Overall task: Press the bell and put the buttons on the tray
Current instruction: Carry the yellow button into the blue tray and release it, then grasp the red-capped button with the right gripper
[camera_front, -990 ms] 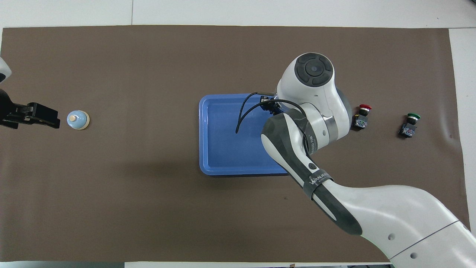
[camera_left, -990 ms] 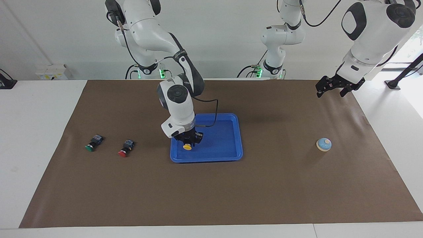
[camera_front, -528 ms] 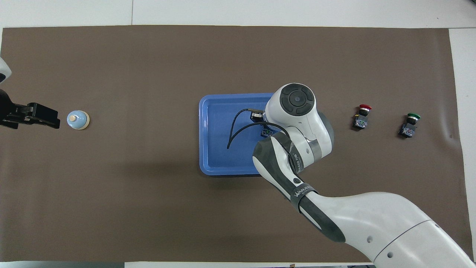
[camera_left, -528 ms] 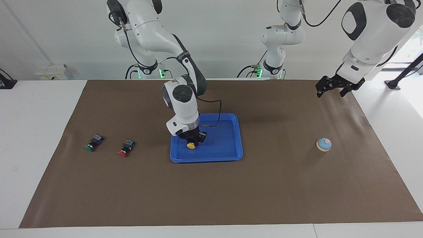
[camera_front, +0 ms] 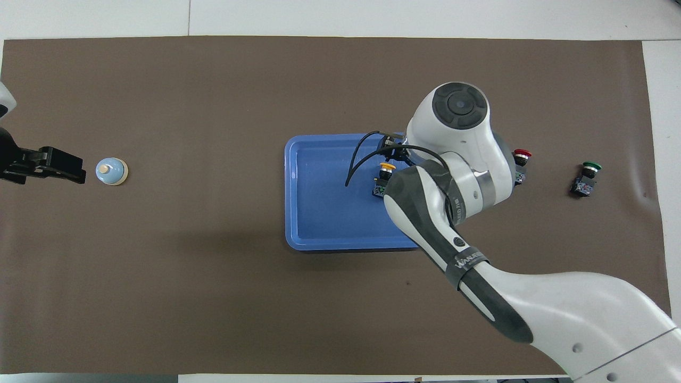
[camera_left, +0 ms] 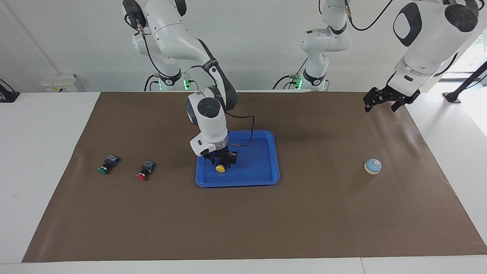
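My black gripper (camera_left: 222, 159) is over a bright-blue plastic tray (camera_left: 262, 167); round push-button caps: yellow (camera_left: 219, 168), red (camera_left: 141, 176), green (camera_left: 102, 171).

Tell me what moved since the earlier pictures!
The right gripper let go of the yellow button in the tray and rose a little. The red button, green button, bell and waiting left gripper stayed put.
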Motion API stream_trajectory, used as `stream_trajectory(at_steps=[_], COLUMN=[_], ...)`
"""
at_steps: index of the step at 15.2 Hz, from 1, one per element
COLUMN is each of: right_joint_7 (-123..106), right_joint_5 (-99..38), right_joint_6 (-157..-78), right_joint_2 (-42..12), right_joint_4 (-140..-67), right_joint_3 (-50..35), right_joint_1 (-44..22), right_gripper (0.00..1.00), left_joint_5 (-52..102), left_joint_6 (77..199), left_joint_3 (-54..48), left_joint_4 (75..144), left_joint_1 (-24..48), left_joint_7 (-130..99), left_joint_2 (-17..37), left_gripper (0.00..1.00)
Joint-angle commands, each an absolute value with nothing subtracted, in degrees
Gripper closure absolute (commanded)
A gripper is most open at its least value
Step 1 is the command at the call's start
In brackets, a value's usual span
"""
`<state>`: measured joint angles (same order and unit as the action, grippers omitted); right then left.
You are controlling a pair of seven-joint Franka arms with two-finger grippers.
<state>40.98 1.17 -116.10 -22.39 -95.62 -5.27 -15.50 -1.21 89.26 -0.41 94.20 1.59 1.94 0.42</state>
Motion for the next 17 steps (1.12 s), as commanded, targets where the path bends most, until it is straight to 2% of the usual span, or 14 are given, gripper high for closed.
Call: stream_trajectory(at_steps=[1,4,7,12,17], right_joint_7=[31.68,23.93,20.57,20.48,20.92], right_joint_5=[1.32,2.19,5.69,7.21,7.21], right_joint_6=[-110.75,-108.46,-109.42,-123.81,-130.41], right_joint_2=[-20.31,-19.34,-18.11,-14.94,-15.73], right_joint_4=[-93.69,-93.95,-97.8,-111.34,-114.78], right_joint_3=[-5.63,-5.54,-5.36,-5.36,-5.36], right_joint_1=[-9.51,-3.27,0.69,4.83,5.45], right_gripper=[0.0,0.0,0.0,0.0,0.0], left_joint_5=[-0.7,-0.7,-0.7,-0.7,-0.7], left_joint_6=[89.91,89.91,89.91,89.91,89.91], left_joint_3=[-0.44,-0.53,-0.44,-0.53,-0.44], left_joint_4=[95.89,95.89,95.89,95.89,95.89], left_joint_1=[1.23,1.23,1.23,1.23,1.23], left_joint_7=[1.76,1.76,1.76,1.76,1.76], left_joint_2=[-1.14,-1.14,-1.14,-1.14,-1.14], left_gripper=[0.0,0.0,0.0,0.0,0.0])
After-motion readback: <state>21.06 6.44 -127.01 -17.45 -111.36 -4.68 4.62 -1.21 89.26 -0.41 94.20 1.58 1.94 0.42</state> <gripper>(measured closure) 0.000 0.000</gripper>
